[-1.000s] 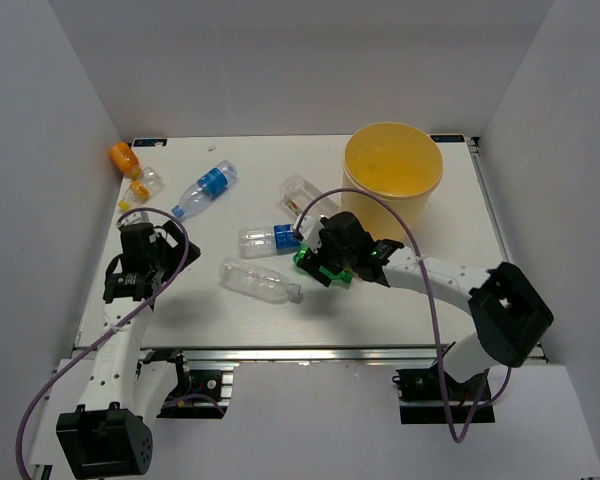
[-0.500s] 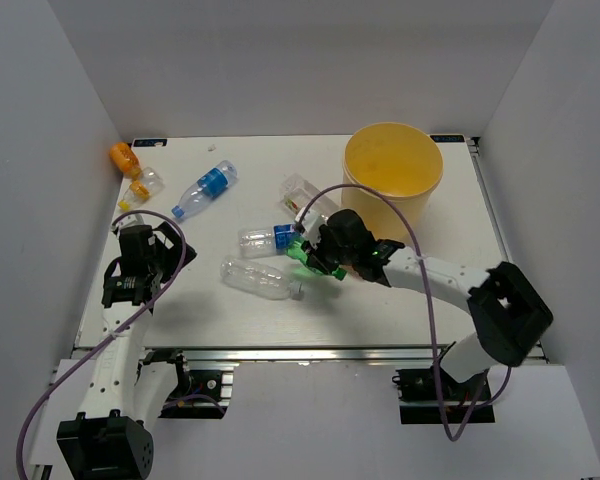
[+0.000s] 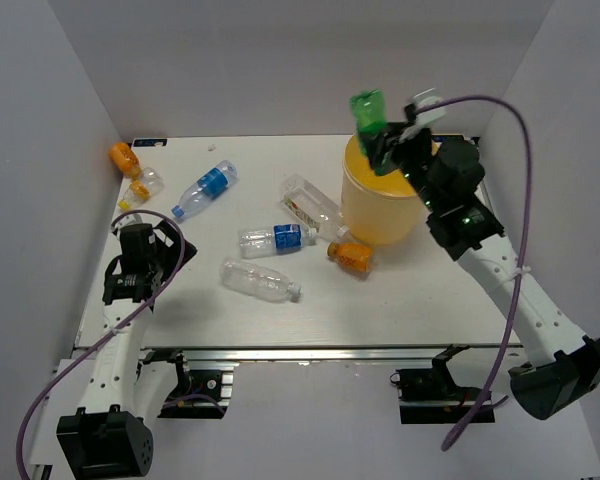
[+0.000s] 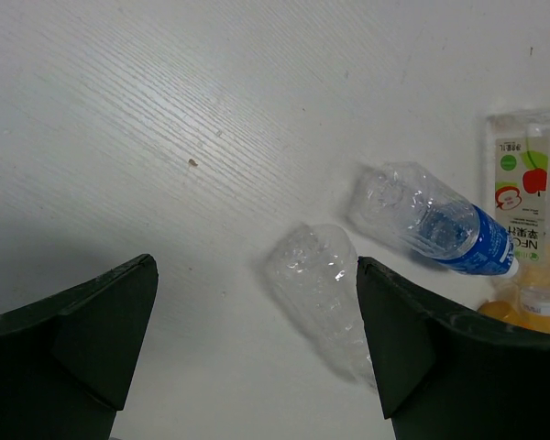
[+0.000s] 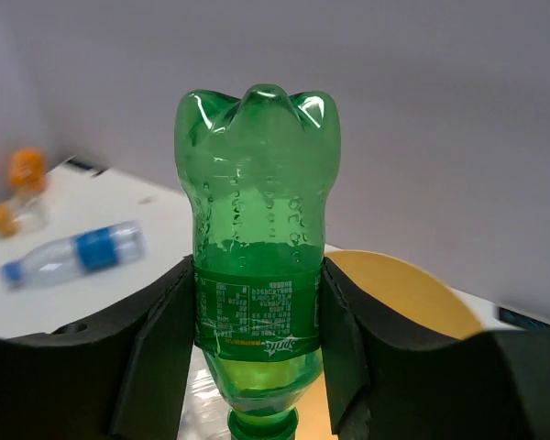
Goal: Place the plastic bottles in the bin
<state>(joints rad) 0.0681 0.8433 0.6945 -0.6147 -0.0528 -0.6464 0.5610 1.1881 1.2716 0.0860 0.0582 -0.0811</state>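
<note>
My right gripper (image 3: 382, 136) (image 5: 257, 316) is shut on a green bottle (image 3: 368, 108) (image 5: 257, 220), held base up, cap down, in the air by the left rim of the yellow-orange bin (image 3: 375, 215) (image 5: 399, 280). On the table lie a crumpled clear bottle (image 3: 260, 281) (image 4: 325, 293), a blue-labelled clear one (image 3: 275, 239) (image 4: 435, 220), a red-green-labelled one (image 3: 310, 204) (image 4: 527, 179) and an orange one (image 3: 352, 256) against the bin's foot. My left gripper (image 3: 130, 272) (image 4: 257, 339) hangs open over bare table, left of the crumpled bottle.
Further back on the left lie another blue-labelled bottle (image 3: 205, 188) (image 5: 73, 252), an orange bottle (image 3: 124, 157) in the far left corner and a small clear one (image 3: 143, 185) beside it. White walls close in the table on three sides.
The right arm has risen from the middle of the table with the green bottle and swung up to the bin. The orange bottle by the bin now shows. The left arm stayed put.
</note>
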